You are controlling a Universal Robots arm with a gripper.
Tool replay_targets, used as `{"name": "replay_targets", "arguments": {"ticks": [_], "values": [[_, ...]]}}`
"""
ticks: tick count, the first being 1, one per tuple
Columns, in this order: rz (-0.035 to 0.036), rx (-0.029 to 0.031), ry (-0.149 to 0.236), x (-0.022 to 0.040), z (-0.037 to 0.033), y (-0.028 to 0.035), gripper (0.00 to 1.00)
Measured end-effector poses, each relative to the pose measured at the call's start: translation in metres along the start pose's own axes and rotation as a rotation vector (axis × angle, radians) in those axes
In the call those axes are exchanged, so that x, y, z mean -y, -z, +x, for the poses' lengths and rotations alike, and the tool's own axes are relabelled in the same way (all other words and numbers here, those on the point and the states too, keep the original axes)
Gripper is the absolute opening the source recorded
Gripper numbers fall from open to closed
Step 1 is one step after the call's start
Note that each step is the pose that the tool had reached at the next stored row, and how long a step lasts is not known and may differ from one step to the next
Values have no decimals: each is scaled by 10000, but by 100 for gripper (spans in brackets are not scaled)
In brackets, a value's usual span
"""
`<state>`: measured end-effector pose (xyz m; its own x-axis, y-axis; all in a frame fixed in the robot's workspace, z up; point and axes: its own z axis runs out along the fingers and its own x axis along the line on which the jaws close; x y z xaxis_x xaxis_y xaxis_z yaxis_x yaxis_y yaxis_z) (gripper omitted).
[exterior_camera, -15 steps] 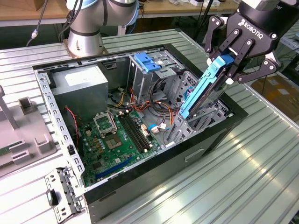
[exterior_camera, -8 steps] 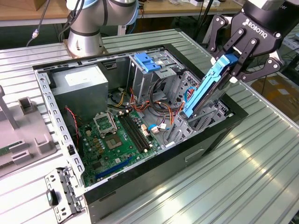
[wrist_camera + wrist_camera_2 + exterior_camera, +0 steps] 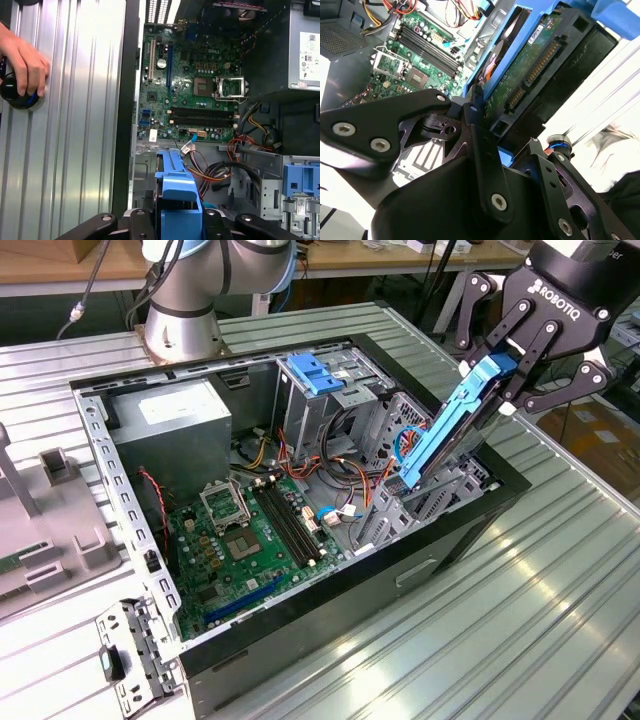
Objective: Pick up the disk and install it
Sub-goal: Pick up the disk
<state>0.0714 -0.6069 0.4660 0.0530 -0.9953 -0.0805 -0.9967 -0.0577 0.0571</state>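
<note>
As the exterior view sets things out from its left to its right, the entries run so.

1. Grey moulded fixture (image 3: pixel 50 530): nine o'clock in the exterior view, on the ribbed metal table (image 3: pixel 520 630).
2. Perforated metal bracket (image 3: pixel 130 665): seven o'clock, lying loose just beside the case's corner.
3. Computer case (image 3: pixel 330 625): black, on its side with the open face up, at the centre. Contents, from the exterior view's left:
   - power supply (image 3: pixel 170 425), a grey box in the case's ten o'clock corner;
   - motherboard (image 3: pixel 250 545), green, flat on the case floor toward seven o'clock, carrying a processor socket (image 3: pixel 222 503) and black memory slots (image 3: pixel 292 525);
   - cables (image 3: pixel 350 455), red, orange and black, between the board and the cage;
   - drive cage (image 3: pixel 335 410), grey metal at twelve o'clock, with a blue plastic bracket (image 3: pixel 318 373) on top;
   - disk (image 3: pixel 445 430), framed in blue carrier rails, at the case's three o'clock end. It is tilted, its lower end down among the grey metal bay and its upper end above the rim toward one o'clock. Whether the lower end is seated cannot be told. The second wrist view shows its green circuit-board face.
4. Gripper (image 3: pixel 500 385): black, two o'clock in the exterior view, fingers clamped on the disk's upper end, one on each side of the carrier.
5. Person's hand (image 3: pixel 22 60): in the first wrist view, resting on a black round object (image 3: pixel 15 95) on the table, outside the case wall.
</note>
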Motion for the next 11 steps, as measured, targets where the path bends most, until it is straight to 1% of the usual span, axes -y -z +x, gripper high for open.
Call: {"name": "replay_targets", "arguments": {"ticks": [4,11], "values": [[-1,1,0,47,3,3,37],[-11,2,-1,150,13,9,37]]}}
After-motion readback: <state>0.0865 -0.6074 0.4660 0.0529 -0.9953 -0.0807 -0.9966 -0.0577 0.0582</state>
